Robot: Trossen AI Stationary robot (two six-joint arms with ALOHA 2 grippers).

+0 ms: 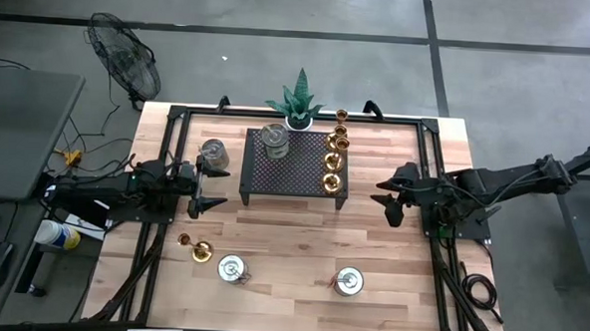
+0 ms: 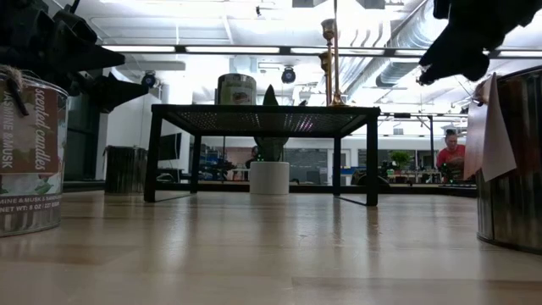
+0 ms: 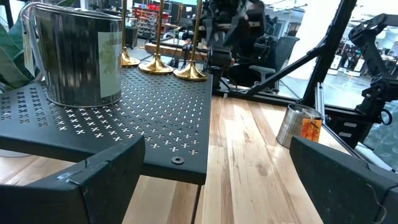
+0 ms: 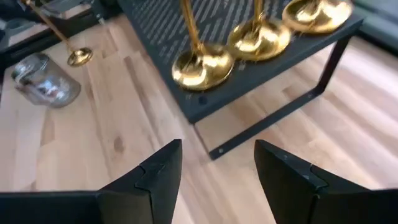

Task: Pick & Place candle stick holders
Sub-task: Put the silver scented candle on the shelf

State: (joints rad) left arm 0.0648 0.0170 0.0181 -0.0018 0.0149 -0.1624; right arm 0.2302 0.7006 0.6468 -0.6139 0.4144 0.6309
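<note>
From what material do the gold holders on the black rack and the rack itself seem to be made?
The gold holders look like polished brass or brass-plated metal: their round bases shine yellow and mirror the light. The black rack looks like sheet steel with a matte black coat: thin, flat, evenly punched with small crosses, with a dull sheen. The exact metals cannot be told from the look alone.

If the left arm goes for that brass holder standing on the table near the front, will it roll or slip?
The brass holder stands upright on the wooden table, so a nudge would probably slide or tip it. Its slim polished stem looks slippery for the left gripper, whose fingers are open.
</note>
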